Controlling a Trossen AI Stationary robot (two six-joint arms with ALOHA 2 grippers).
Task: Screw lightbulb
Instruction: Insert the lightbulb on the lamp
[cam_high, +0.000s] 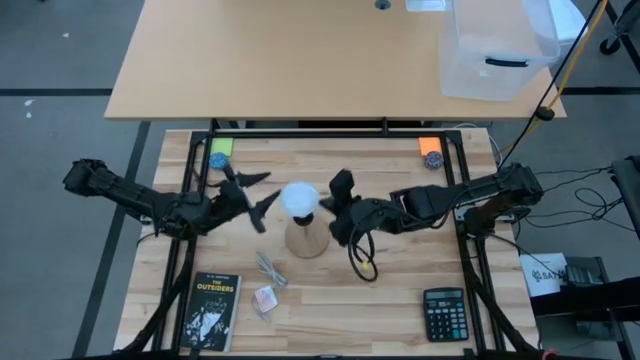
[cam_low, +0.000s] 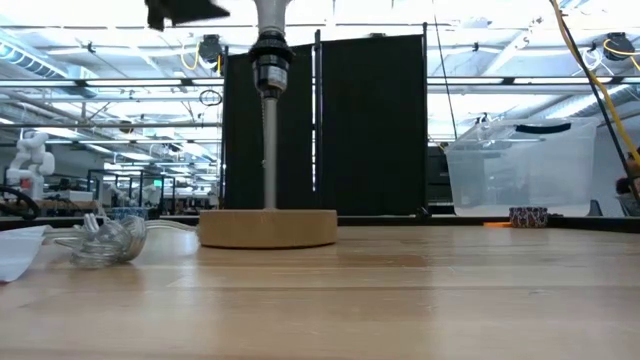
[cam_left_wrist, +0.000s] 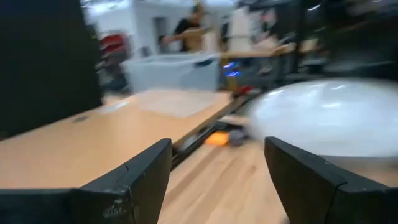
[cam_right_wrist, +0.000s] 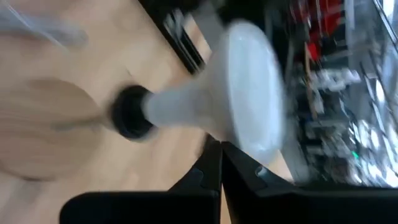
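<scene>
Bulb: the lightbulb (cam_high: 299, 198) sat in the wooden stand's (cam_high: 307, 240) socket | Left gripper (cam_high: 256, 195): fingers spread, just beside the globe | Right gripper (cam_high: 338, 196): clenched empty, near | Tip: I'd centre, grip softly, twist straight.

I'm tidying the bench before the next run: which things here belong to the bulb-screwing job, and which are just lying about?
Part of the job:
lightbulb, sitting in the socket
wooden stand
left gripper, fingers open beside the bulb
right gripper, fingers shut by the bulb

Lying about:
book
calculator
clear plastic wrapper
clear bin on the far table
</scene>
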